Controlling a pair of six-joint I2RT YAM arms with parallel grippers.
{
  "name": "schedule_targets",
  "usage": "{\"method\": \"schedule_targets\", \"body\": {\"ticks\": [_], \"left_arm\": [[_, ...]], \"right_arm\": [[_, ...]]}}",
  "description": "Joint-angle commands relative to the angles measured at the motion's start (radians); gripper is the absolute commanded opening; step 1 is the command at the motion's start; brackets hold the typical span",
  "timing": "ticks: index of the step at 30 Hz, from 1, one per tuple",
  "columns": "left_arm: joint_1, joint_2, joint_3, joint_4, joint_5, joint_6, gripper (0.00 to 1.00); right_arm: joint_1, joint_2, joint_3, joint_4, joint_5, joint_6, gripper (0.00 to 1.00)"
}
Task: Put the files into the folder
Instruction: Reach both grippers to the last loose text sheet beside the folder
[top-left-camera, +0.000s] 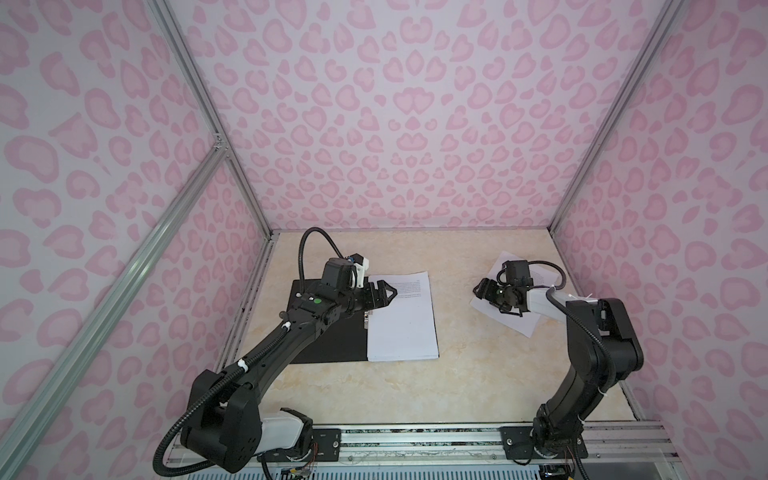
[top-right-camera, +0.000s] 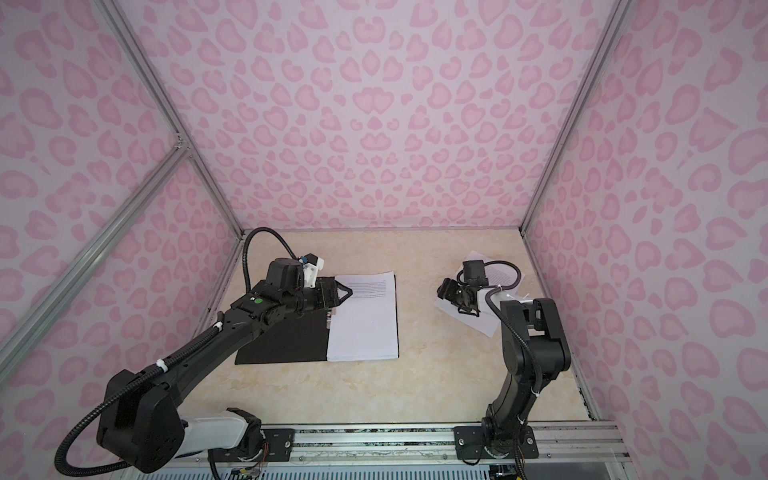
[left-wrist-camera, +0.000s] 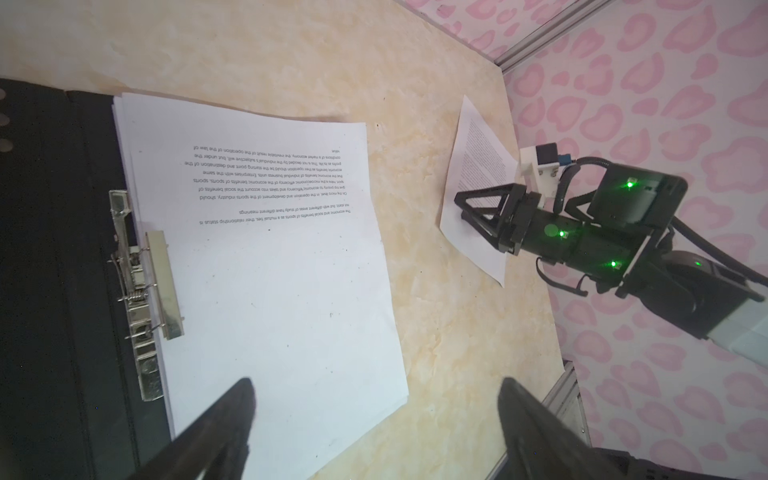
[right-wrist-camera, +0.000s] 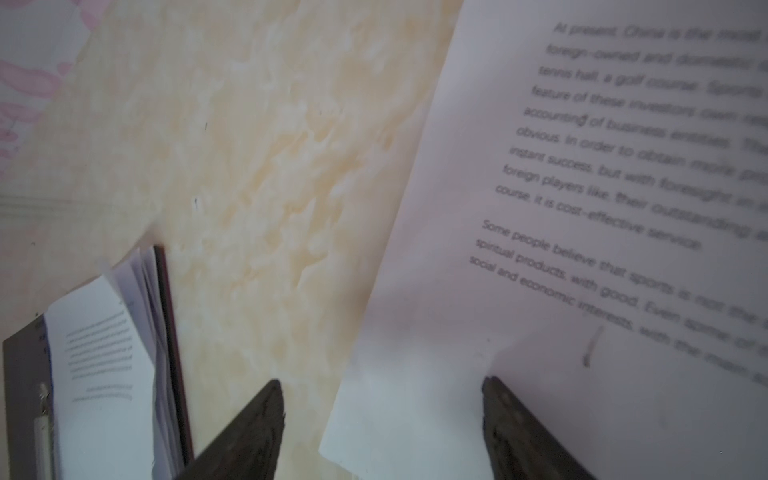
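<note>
Well right of the open black-lined folder (top-left-camera: 328, 345), the right gripper (right-wrist-camera: 382, 384) straddles a printed white paper sheet (right-wrist-camera: 582, 166) at its edge, seemingly to pinch it; it and the left gripper (left-wrist-camera: 376, 384) gape empty.

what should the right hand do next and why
Probably lower and close the right hand on the edge of the loose sheet: its open jaws straddle that edge, one side over paper, one over bare table, and the sheet lies outside the folder.
</note>
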Motion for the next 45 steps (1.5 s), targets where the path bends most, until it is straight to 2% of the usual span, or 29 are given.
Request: {"method": "schedule_targets", "body": {"ticks": [1, 5, 8, 10, 12, 14, 16, 19, 23, 28, 32, 38, 45], "left_arm": [[-0.020, 0.032, 0.036, 0.003, 0.007, 0.019, 0.92], [-0.089, 0.096, 0.086, 0.002, 0.001, 0.020, 0.92], [-0.181, 0.160, 0.123, 0.028, -0.013, -0.003, 0.92], [-0.244, 0.219, 0.152, 0.049, -0.021, -0.025, 0.91], [-0.307, 0.286, 0.204, 0.051, -0.039, -0.028, 0.91], [-0.363, 0.369, 0.266, 0.058, -0.059, -0.036, 0.91], [-0.408, 0.466, 0.345, 0.056, -0.051, -0.042, 0.90], [-0.475, 0.614, 0.497, 0.028, -0.040, -0.041, 0.89], [-0.529, 0.805, 0.679, -0.007, -0.015, -0.049, 0.89], [-0.550, 0.963, 0.815, -0.046, 0.029, -0.051, 0.89], [-0.547, 1.002, 0.836, -0.092, 0.003, -0.027, 0.89], [-0.512, 0.983, 0.785, -0.215, -0.096, 0.032, 0.88], [-0.477, 0.898, 0.613, -0.193, -0.129, 0.046, 0.88]], "right_arm": [[0.037, -0.117, -0.146, -0.056, -0.070, 0.087, 0.76], [0.106, -0.355, -0.285, -0.099, -0.040, 0.135, 0.79], [0.090, -0.448, -0.238, -0.157, -0.002, 0.093, 0.81], [0.057, -0.459, -0.176, -0.185, 0.106, 0.074, 0.83], [-0.026, -0.430, -0.125, -0.151, 0.116, 0.048, 0.83], [-0.112, -0.346, -0.056, -0.121, 0.163, 0.015, 0.83], [-0.183, -0.239, 0.040, -0.140, 0.152, -0.019, 0.82], [-0.252, -0.097, 0.137, -0.113, 0.132, -0.015, 0.82], [-0.294, 0.014, 0.203, -0.073, 0.140, 0.012, 0.82], [-0.317, 0.113, 0.240, -0.035, 0.128, 0.020, 0.82], [-0.322, 0.169, 0.266, -0.036, 0.101, 0.018, 0.82], [-0.324, 0.226, 0.331, -0.058, 0.124, -0.005, 0.82], [-0.335, 0.304, 0.394, -0.104, 0.089, -0.016, 0.81]]}}
